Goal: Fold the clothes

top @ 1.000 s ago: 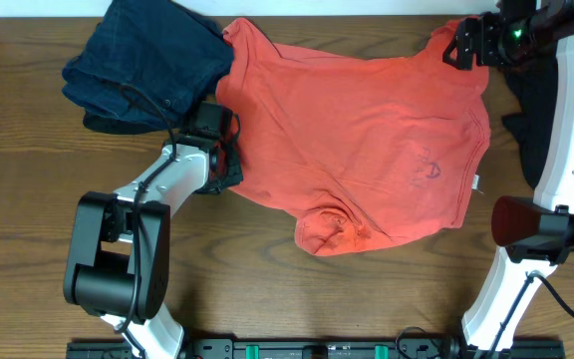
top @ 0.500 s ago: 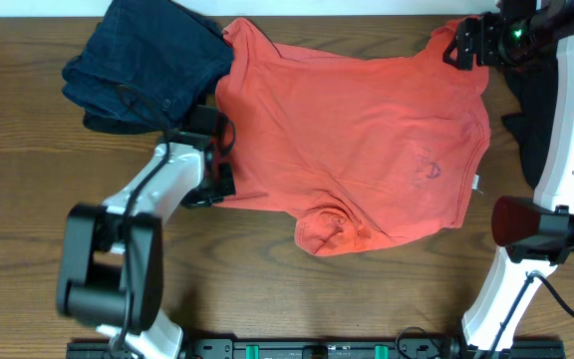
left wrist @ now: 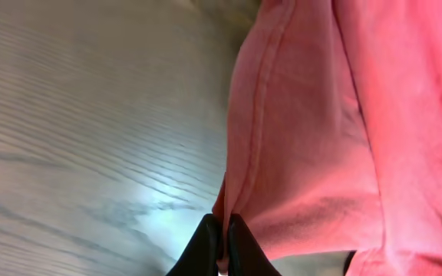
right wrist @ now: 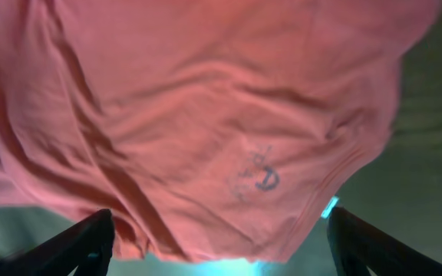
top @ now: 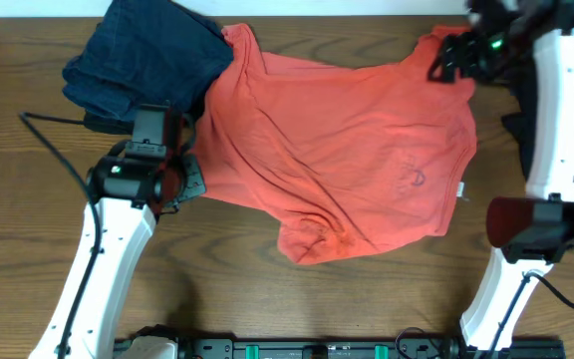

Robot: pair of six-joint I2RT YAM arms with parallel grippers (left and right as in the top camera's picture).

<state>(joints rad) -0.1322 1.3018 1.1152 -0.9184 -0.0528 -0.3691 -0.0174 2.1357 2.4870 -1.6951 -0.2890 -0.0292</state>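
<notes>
Brown wood-grain table ran across the whole overhead view. On it lay the shirt, spread mostly flat in the middle. Its bottom edge was bunched into a wrinkled lump toward the front, and faint lettering showed through the cloth on the right side. A small white tag stuck out at the right edge. A heap of denim sat at the back left, touching the shirt's upper left corner. A black garment lay at the far right, partly hidden behind the right arm.

The left gripper sat at the shirt's left edge, just in front of the denim. From the left wrist, the left gripper was pinched tight on the shirt, its two dark fingers pressed together on a stitched edge. Bare table lay to the left of that fold.

The right gripper was at the shirt's back right corner. From the right wrist, its fingers stood wide apart at the bottom corners of the view with nothing seen clamped between them. The shirt filled most of that view, with the faint lettering and the tag visible.
</notes>
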